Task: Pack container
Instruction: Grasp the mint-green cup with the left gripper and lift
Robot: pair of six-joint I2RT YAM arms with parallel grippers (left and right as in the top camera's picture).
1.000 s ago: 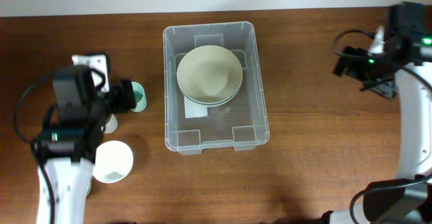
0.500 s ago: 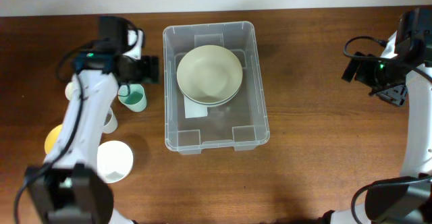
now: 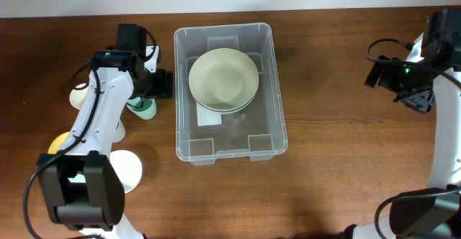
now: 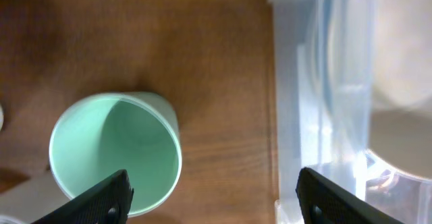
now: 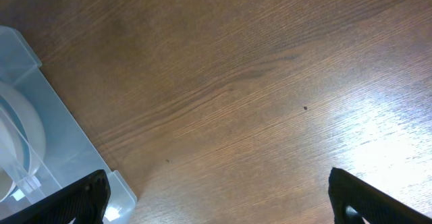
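The clear container [image 3: 270,102] stands in the middle of the table with two stacked pale bowls [image 3: 223,77] in its far half. My left gripper [image 3: 160,84] is open and empty, above the gap between the container's left wall and a mint green cup [image 3: 146,108]. In the left wrist view the cup [image 4: 115,153] stands upright and empty. One finger of the left gripper [image 4: 216,197] is over its rim and the other is by the container wall [image 4: 317,82]. My right gripper [image 3: 382,73] is open and empty above bare table at the far right.
A white cup [image 3: 122,170], a cream cup [image 3: 79,95] and a yellow object [image 3: 56,144] stand on the left side. The right wrist view shows wood under the open right gripper [image 5: 216,197] and a corner of the container [image 5: 40,136].
My left arm has moved down and to the right, beside the container's left wall, then settled closer to the green cup. The right arm shifted slightly.
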